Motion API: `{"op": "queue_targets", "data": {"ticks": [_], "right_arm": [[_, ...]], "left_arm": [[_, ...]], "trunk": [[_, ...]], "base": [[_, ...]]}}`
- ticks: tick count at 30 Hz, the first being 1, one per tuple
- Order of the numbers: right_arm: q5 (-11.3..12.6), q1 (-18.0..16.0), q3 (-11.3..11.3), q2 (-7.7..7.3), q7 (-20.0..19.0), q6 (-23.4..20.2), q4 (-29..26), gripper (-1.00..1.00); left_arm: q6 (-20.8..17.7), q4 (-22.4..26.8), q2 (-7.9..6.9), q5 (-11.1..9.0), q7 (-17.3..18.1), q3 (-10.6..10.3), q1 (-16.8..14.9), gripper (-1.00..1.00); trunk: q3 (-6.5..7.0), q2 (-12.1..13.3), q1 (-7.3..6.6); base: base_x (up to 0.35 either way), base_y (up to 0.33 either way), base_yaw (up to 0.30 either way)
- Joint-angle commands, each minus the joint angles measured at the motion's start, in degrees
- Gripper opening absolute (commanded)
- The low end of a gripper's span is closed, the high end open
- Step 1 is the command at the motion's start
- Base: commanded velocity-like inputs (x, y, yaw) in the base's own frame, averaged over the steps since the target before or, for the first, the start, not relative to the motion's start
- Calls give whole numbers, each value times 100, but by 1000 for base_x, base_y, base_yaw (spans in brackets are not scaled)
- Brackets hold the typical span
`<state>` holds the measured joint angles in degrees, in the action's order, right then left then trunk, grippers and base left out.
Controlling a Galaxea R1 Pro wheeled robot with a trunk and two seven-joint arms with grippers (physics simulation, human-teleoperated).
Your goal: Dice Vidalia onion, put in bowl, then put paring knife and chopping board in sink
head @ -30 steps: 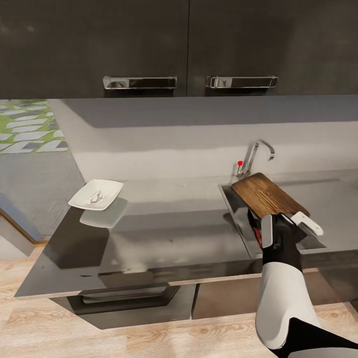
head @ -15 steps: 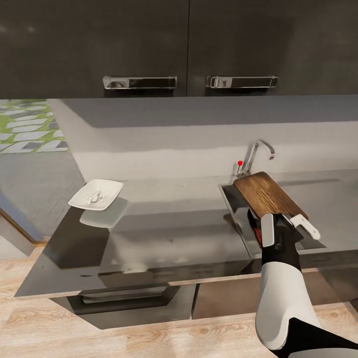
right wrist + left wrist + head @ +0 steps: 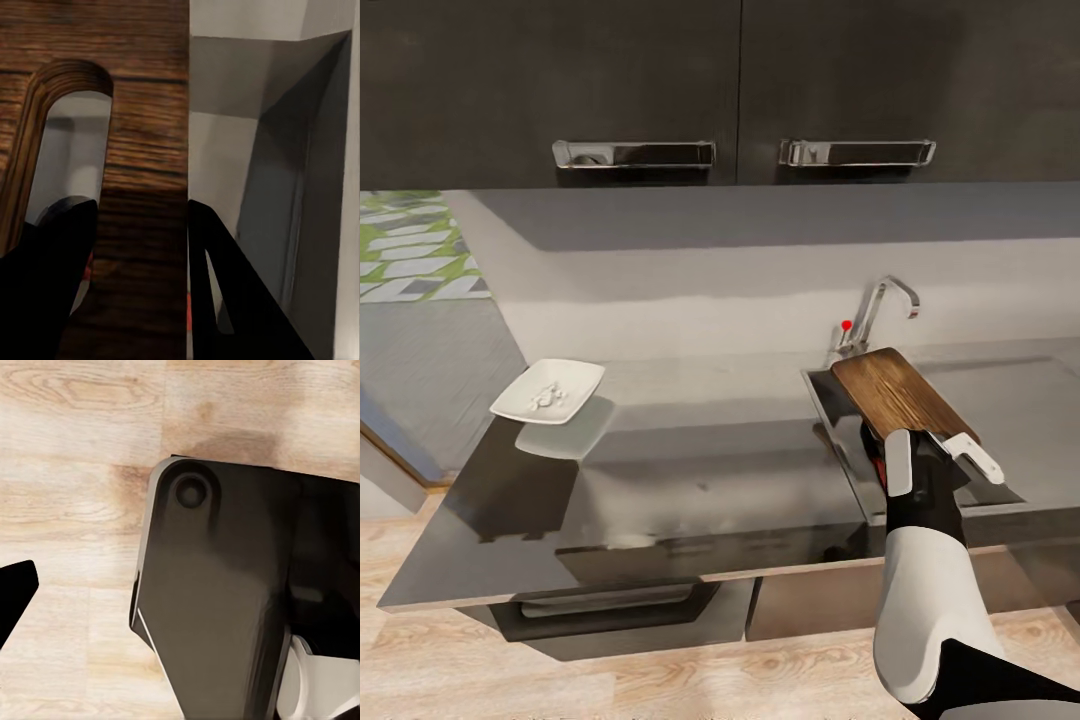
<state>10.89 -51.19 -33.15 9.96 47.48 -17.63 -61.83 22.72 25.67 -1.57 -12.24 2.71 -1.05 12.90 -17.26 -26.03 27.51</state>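
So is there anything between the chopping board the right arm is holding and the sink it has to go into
Nothing visible blocks it. The right end effector grips the chopping board at its handle end, tilted over the open sink. The faucet stands behind, off the path. A red object shows beneath the board, too hidden to identify.

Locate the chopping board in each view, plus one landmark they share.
Head view: chopping board right of centre, tilted over the sink, near end held in the right claw.
Right wrist view: board from the upper area down between the claw's dark fingers, handle slot beside them.
Left wrist view: not in it; wood floor and the robot's dark body.
Shared landmark: the sink's grey inner wall.
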Motion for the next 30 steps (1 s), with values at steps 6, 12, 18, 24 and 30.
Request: {"op": "queue_targets", "data": {"ticks": [6, 12, 18, 24, 30], "right_arm": [[4, -5, -25, 4, 15, -39, 27, -100], [1, -5, -125, 4, 15, -25, 153, -100], [9, -5, -146, 4, 15, -18, 258, -100], [15, -5, -501, 4, 9, -19, 268, -100], [18, -5, -634, 4, 7, -20, 268, -100]], "left_arm": [[4, 8, -3, -59, 28, -10, 2, 100], [4, 8, -6, -59, 28, -10, 2, 100], [5, 8, -5, -59, 28, -10, 2, 100], [4, 8, -6, -59, 28, -10, 2, 100], [4, 8, -8, -59, 28, -10, 2, 100]], "trunk": [[-64, -10, 3], [-119, -10, 3], [-174, -10, 3], [-230, -10, 3], [-285, -10, 3]], "base": [[4, 0, 0], [0, 0, 0], [27, 0, 0], [225, 0, 0], [45, 0, 0]]}}
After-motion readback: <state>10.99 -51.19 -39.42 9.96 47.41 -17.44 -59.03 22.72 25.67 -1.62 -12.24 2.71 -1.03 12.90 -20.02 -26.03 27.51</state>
